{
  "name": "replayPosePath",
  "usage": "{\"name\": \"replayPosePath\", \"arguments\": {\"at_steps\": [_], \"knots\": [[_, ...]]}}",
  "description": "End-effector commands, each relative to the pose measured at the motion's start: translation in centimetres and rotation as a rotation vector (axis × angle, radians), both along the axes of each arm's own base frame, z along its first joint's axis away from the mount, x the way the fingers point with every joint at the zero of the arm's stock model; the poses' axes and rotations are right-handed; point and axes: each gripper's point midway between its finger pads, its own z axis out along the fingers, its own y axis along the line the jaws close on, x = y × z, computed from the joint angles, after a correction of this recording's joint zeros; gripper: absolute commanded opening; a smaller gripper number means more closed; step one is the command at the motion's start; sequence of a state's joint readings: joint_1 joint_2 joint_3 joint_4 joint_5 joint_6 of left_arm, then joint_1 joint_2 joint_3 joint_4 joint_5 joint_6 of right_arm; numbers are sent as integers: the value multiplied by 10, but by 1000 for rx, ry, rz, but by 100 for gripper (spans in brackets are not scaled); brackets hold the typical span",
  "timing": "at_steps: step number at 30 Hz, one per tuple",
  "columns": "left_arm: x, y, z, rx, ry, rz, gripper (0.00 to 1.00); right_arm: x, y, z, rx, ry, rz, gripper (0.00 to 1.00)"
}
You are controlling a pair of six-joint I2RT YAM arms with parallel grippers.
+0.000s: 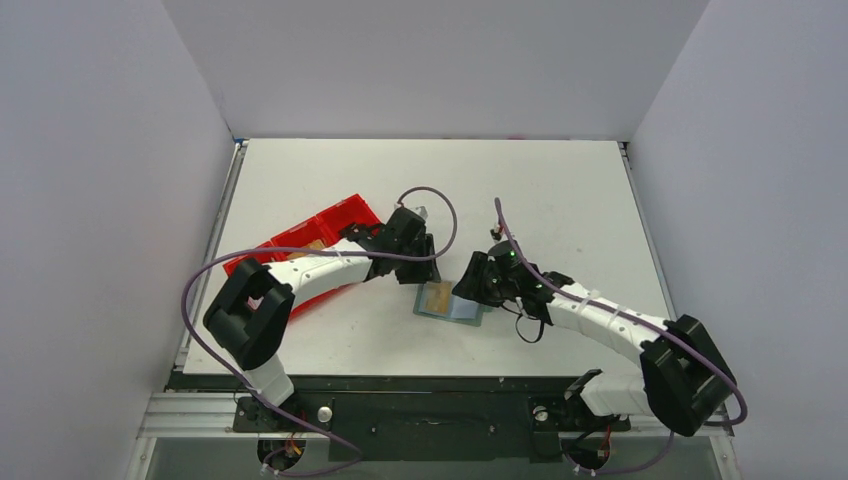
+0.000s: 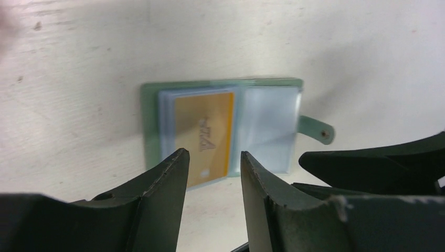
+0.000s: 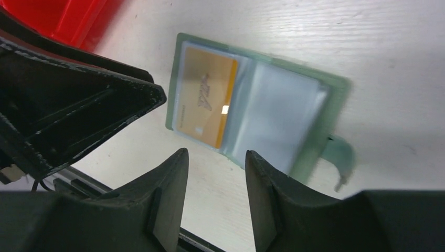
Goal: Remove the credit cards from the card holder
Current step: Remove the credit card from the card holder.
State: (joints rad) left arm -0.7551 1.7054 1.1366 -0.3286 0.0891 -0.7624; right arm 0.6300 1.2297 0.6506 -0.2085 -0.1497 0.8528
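Card holder lay open, yellow card not out
Left gripper and right gripper hung above it, half-open, empty

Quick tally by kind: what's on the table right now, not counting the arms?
Card holder: 1, lying open
Yellow card: 1, in a sleeve of the holder; no other cards visible there
Red tray: 1, contents unclear
Total: 3

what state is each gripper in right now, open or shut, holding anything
left gripper: open, holding nothing
right gripper: open, holding nothing
card holder: lying open on the table, in neither grip
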Motion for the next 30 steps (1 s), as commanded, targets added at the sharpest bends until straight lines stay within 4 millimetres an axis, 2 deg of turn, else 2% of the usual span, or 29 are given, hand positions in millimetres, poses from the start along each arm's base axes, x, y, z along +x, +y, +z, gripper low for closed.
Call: {"name": "replayPosePath", "arguments": {"at_steps": [1, 2, 7, 16, 22, 30], "knots": [[-4, 20, -11, 51, 10, 7, 38, 19, 43, 17, 133, -38, 25, 39], [-6, 22, -14, 57, 17, 7, 37, 20, 45, 10, 129, -20, 25, 39], [-9, 25, -25, 67, 31, 7, 32, 25, 57, -6, 151, 9, 28, 38], [-11, 26, -43, 83, 55, 11, 15, 31, 53, -36, 118, 56, -1, 36], [-16, 23, -55, 87, 76, 12, 9, 37, 49, -45, 135, 63, -15, 36], [-28, 13, -61, 72, 103, 15, 7, 45, 47, -51, 150, 63, -7, 36]]}}
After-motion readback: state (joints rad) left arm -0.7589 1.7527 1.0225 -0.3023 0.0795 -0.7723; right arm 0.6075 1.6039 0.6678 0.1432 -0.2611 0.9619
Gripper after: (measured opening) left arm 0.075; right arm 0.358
